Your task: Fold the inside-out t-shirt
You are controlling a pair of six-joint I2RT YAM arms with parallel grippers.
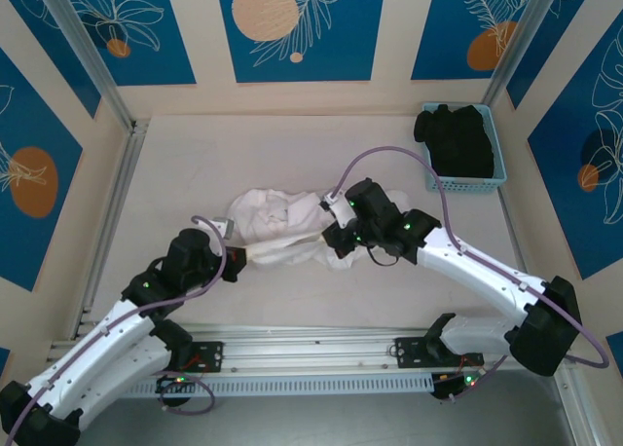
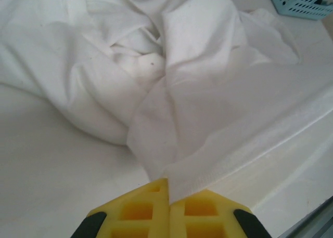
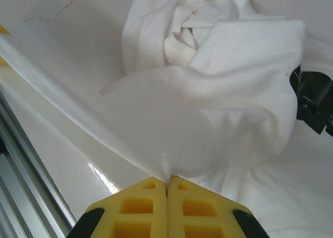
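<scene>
**Both grippers pinch one edge; spreading comes next**

The tabletop [image 1: 292,154] is our working surface, and the shirt [image 1: 277,217] lies near its middle as a crumpled white heap, bunched and twisted on itself, nowhere near flat. Well apart from it, in the far right corner, a basket [image 1: 496,180] holds a black garment [image 1: 456,134] that we leave alone.

We judge the step in hand to be laying the shirt out, with no fold made yet. The arms meet at the near side of the heap. The left gripper [image 2: 169,188] is closed tight, its yellow pads pressed together on a thin corner of cloth. The right gripper [image 3: 167,182] is closed the same way on cloth at its own tips. Between them runs a stitched edge [image 2: 250,149], which looks to us like the hem, drawn fairly straight while the rest of the fabric piles up behind it.

The next move, as we read it, calls for carrying the two pinched points apart and toward the near side, so that the bulk drags out and unrolls across the bare surface. We would keep both grips firm and the pull even: the pinches are small, the cloth is thin, and a lopsided tug could slip a corner free or wind the twist tighter. Whether the sleeves lie on top or underneath we cannot tell.
</scene>
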